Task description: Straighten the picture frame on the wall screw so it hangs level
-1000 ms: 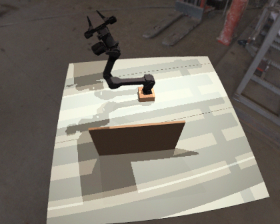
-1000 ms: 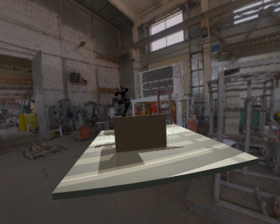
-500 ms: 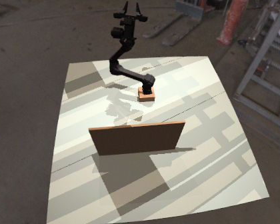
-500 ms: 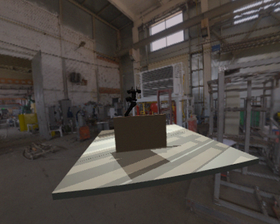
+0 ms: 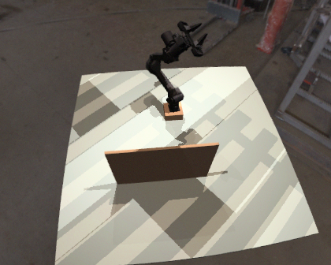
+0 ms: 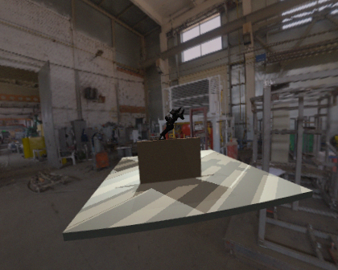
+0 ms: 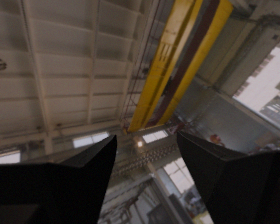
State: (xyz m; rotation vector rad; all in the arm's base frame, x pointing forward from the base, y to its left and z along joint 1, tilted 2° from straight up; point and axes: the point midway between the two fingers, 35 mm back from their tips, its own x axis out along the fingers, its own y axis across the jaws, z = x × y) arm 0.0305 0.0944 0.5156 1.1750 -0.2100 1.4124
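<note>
The picture frame and its screw are hidden in every view. An upright brown panel (image 5: 162,165) (image 6: 170,161) shows only its back to the top and exterior views; whether the frame hangs on its far face cannot be seen. My gripper (image 5: 202,30) (image 6: 183,112) (image 7: 147,136) is open, with nothing between its two black fingers. It is raised high, beyond the panel and well apart from it. In the top view it points to the right; the wrist view looks up at the roof and shows neither frame nor screw.
The arm stands on a small orange base block (image 5: 173,116) behind the panel. The pale striped table (image 5: 265,205) (image 6: 109,217) carries the panel and the base, with shadows across it. The panel's top edge lies between the top and exterior views and the arm.
</note>
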